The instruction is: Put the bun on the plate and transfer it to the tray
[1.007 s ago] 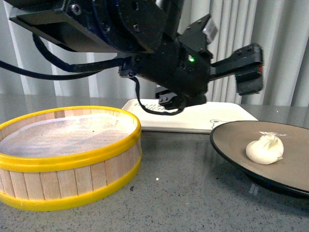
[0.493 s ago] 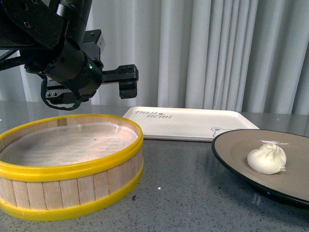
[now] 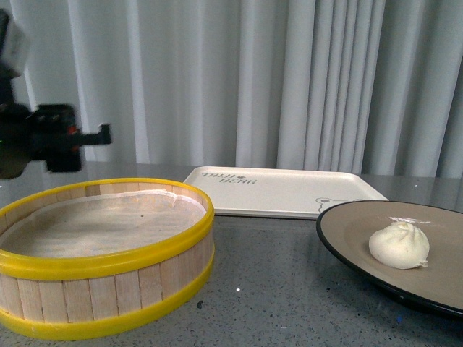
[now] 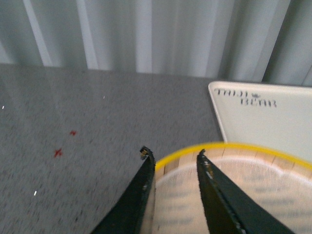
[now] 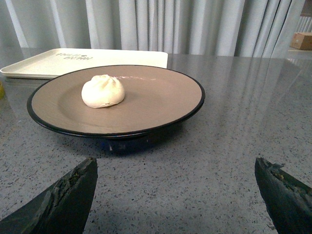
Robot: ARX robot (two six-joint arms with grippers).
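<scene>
Bun (image 3: pixel 398 245) sat on the plate (image 3: pixel 351 230), left of the plate's centre in the front view, upright with its pleated top up. The plate stood on the grey speckled worktop (image 3: pixel 275 289) at near right, not on the tray (image 3: pixel 289 189). The cream tray lay flat farther back, between plate and steamer basket in left-right terms; its near right corner was just behind the plate's far rim, and whether they touched couldn't be told. Dark lettering was at the tray's far left, a bear drawing at its near right. The yellow-rimmed wooden steamer basket (image 3: pixel 108 289) stood at near left, paper liner inside, no bun in it.

The left gripper (image 4: pixel 173 153) was in the air over the left part of the basket, blurred at the front view's left edge; its jaws were a little apart, nothing between them. The right gripper (image 5: pixel 174 165) was low, near the plate on the worktop, jaws spread wide and empty, with plate and bun ahead of them. Small red marks (image 4: pixel 58 152) showed on the worktop left of the basket. A pale pleated curtain (image 3: pixel 289 79) hung behind.
</scene>
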